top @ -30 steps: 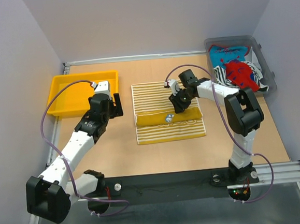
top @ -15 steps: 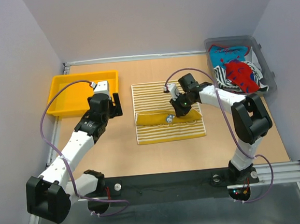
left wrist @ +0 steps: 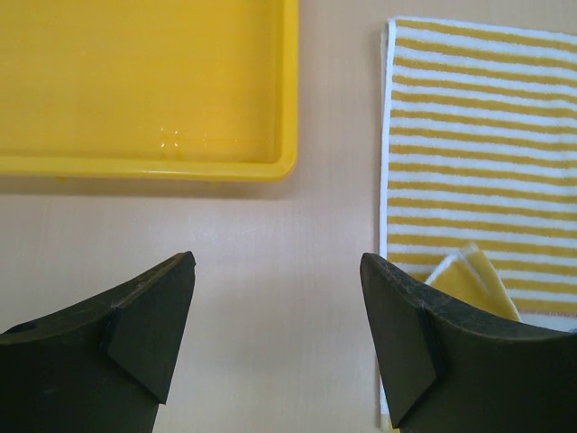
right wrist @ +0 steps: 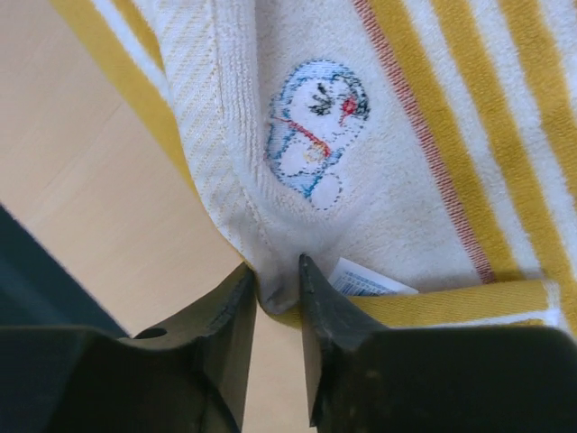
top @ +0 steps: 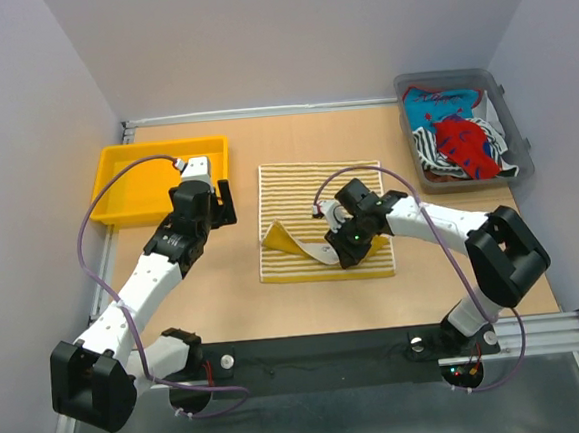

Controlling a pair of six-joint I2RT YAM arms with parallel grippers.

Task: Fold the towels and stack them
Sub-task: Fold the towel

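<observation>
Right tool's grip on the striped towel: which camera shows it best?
Right wrist: the right tool pinches the striped towel at its hem, close up. Top external shows it over the towel, pinch hidden. Left wrist shows towel but not the grip.

The left arm (top: pixel 144 278) stretches diagonally from its base toward the striped towel (top: pixel 317 189). Its wrist is bent down so that the left gripper (top: pixel 226 203) hangs just beside the towel's left edge, clear of the cloth, jaws spread wide. The right arm (top: pixel 440 223) is folded with its elbow out to the right of the towel, and its forearm reaches leftward over the towel's near right part. There the right gripper (right wrist: pixel 278 271) points down with its fingers (right wrist: pixel 329 325) pinched tight on a raised fold of the cloth.
</observation>
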